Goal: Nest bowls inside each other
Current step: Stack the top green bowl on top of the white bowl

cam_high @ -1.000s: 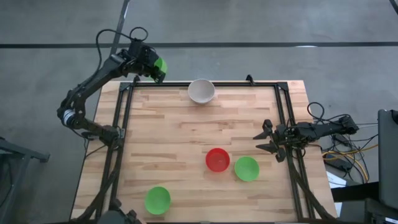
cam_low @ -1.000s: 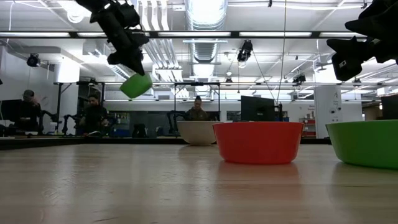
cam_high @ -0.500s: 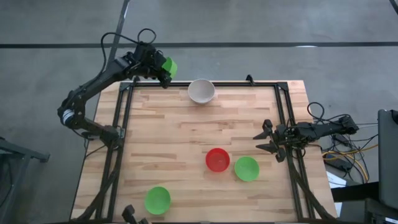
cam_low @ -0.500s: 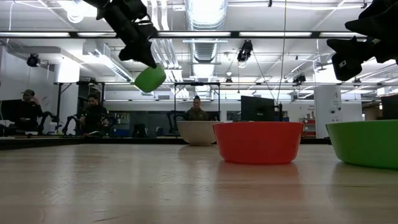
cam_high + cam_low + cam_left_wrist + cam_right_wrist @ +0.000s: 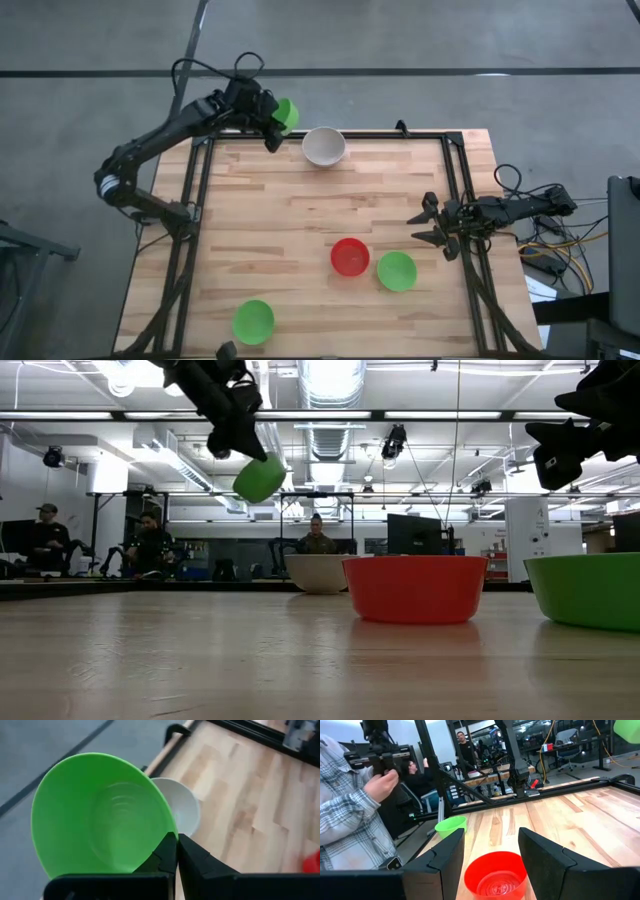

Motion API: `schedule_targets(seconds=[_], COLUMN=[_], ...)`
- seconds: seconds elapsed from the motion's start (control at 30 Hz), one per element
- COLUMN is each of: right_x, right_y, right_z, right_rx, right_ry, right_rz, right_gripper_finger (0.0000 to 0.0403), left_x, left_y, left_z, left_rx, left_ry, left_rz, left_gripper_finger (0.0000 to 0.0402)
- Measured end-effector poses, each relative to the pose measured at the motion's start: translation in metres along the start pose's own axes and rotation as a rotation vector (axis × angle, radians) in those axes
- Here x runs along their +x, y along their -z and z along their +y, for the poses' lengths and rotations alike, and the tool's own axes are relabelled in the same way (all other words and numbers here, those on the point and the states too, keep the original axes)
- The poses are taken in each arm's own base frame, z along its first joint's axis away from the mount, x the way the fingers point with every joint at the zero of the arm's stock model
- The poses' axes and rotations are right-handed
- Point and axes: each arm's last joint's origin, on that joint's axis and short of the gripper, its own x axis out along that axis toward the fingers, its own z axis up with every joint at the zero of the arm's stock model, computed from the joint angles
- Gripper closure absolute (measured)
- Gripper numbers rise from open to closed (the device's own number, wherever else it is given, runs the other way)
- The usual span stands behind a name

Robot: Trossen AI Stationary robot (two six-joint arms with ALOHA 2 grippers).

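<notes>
Pale wooden planks form the desk (image 5: 300,220), which carries a white bowl (image 5: 324,146) at its far edge, a red bowl (image 5: 349,256) just beside a green bowl (image 5: 396,270), and another green bowl near the front (image 5: 253,321). Raised off the desk just beside the white bowl, the left gripper (image 5: 272,122) has its jaws clamped on the rim of a third green bowl (image 5: 285,113), which hangs tilted. The right gripper (image 5: 428,222) waits at the desk's right edge, jaws apart and empty.

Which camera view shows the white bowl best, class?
The high view: the white bowl shows whole, rim and inside, at the table's far edge. The low view shows only its side, partly behind the red bowl. The left wrist view hides half of it; the right wrist view misses it.
</notes>
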Motion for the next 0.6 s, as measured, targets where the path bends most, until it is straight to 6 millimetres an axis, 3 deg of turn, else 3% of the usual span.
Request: schedule_targets(seconds=[0.27,0.6], right_x=[0.0,0.0], right_y=[0.0,0.0], right_z=[0.0,0.0], right_rx=[0.0,0.0], right_ry=[0.0,0.0], right_rz=[0.0,0.0], right_gripper_finger=[0.022,0.022], left_x=[0.03,0.041], left_y=[0.011,0.009], left_z=[-0.011,-0.025], left_rx=[0.049,0.101], left_ry=[0.157,0.152], left_rz=[-0.026,-0.101], left_gripper_finger=[0.0394,0.0393])
